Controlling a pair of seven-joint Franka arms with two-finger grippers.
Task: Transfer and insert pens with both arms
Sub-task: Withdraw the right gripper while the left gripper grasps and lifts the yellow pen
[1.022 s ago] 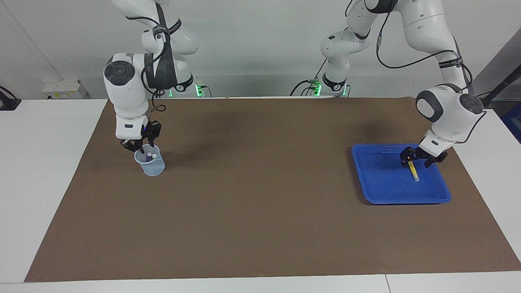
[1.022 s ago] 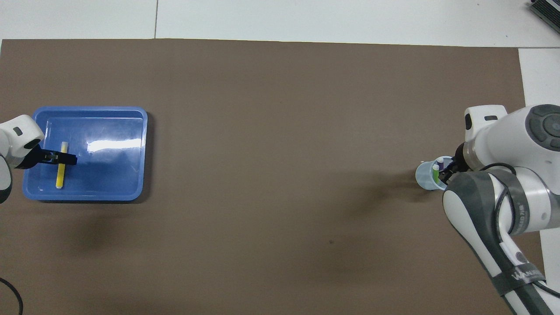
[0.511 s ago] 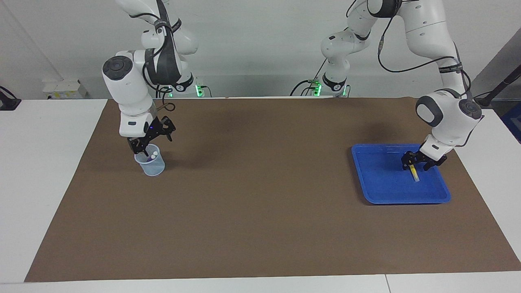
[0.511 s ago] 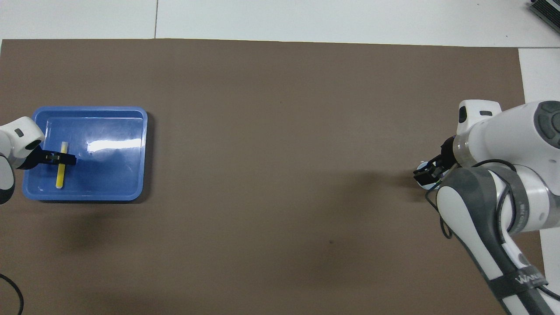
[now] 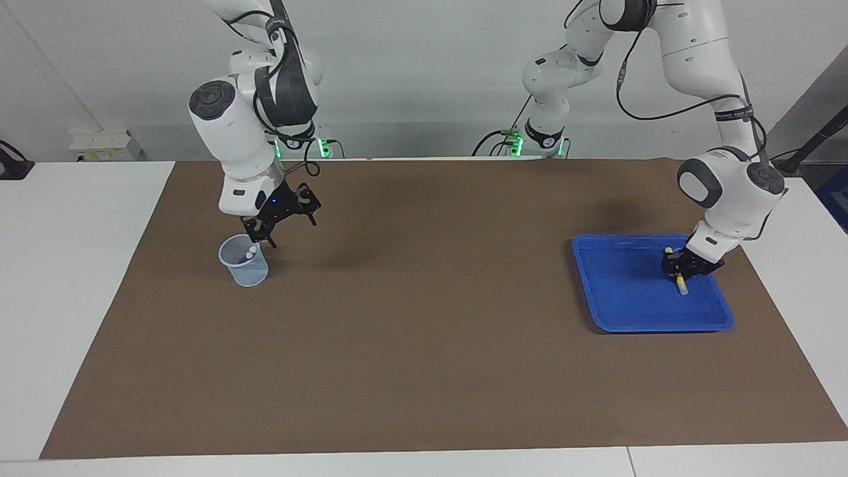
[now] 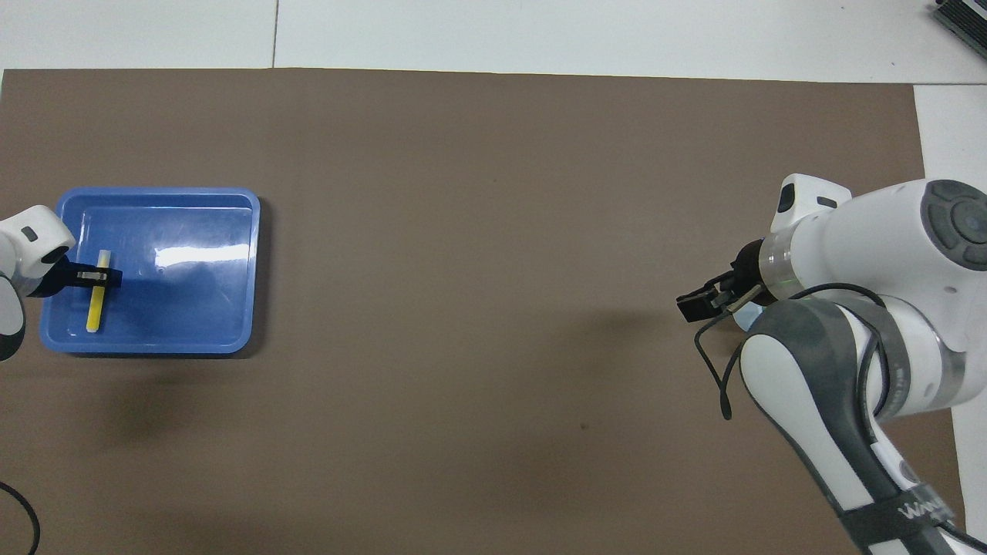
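We see the left gripper (image 5: pixel 683 267) clamped on the yellow pen (image 5: pixel 677 272) in the blue tray (image 5: pixel 623 311) at the left arm's end, the right gripper (image 5: pixel 286 217) spread apart over the mat beside the clear cup (image 5: pixel 244 261) holding two pens (image 5: pixel 250 252).

Even, bright light falls from above. Soft, blurred shadows of the arms lie on the brown mat (image 5: pixel 424 331) covering the tabletop. A white glare patch sits on the floor of the blue tray (image 6: pixel 231 231) in the overhead view. Both views are sharp, with no evident bending at the edges.
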